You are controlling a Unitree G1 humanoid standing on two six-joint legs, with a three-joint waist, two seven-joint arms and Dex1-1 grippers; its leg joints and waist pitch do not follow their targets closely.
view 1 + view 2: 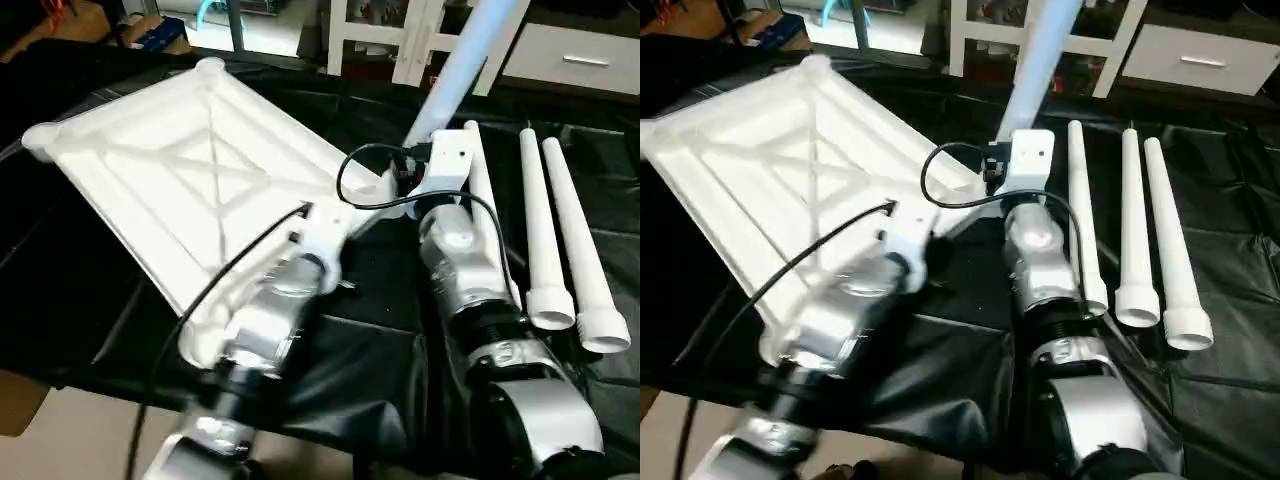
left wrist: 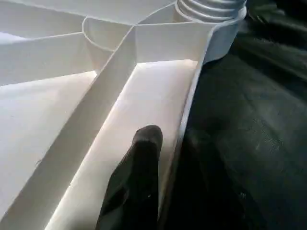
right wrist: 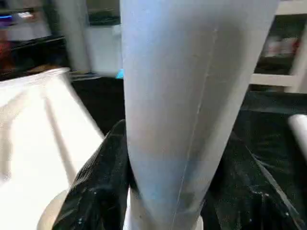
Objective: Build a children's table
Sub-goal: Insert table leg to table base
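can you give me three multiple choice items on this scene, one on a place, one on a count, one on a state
1. Where do the loose legs lie?
A. right of the right arm
B. on the tabletop
C. on the floor

2. How many legs lie loose?
A. one
B. three
C. five

3. What is the right gripper doing?
A. hanging open, holding nothing
B. holding a leg
C. holding a cable

Answers: 1 A, they lie side by side on the black cloth there. 2 B, three white tubes. 3 B, black fingers flank the upright leg standing in a corner socket of the tabletop.
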